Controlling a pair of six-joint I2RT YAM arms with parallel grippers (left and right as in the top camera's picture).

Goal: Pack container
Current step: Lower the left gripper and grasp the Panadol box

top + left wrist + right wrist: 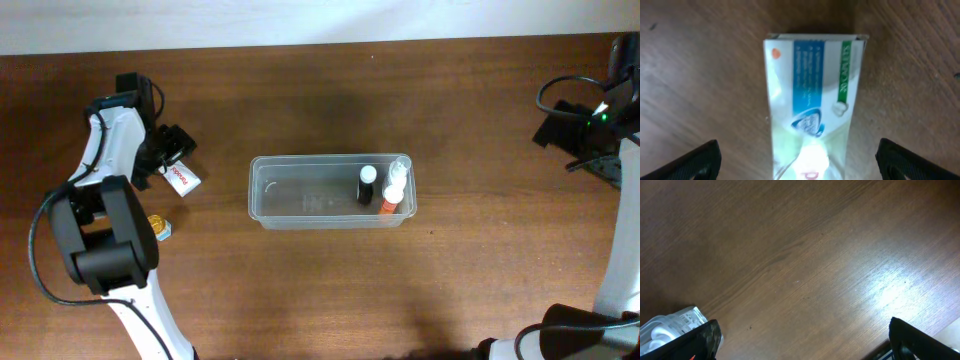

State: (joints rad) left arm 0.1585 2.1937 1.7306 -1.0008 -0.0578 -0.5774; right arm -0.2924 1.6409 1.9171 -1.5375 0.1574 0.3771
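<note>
Container point(262, 190) mid-table (bottles point(368, 186) inside) | left fingers point(695, 162) wide over box point(812, 100), empty | right fingers point(700, 337) wide, empty

Box point(812, 105): on the table point(690, 60), between the left gripper point(800, 162) fingers.
Container point(320, 158): well apart from both grippers' fingers, in between them.
Bottles point(368, 186): in the container, at the end nearer the right gripper point(807, 342) fingers.

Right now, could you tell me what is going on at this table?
The robot is packing the clear container, which already holds small bottles at one end. The left hand, open, is poised over a white box on the table. The right hand is open over the tabletop, holding nothing.
</note>
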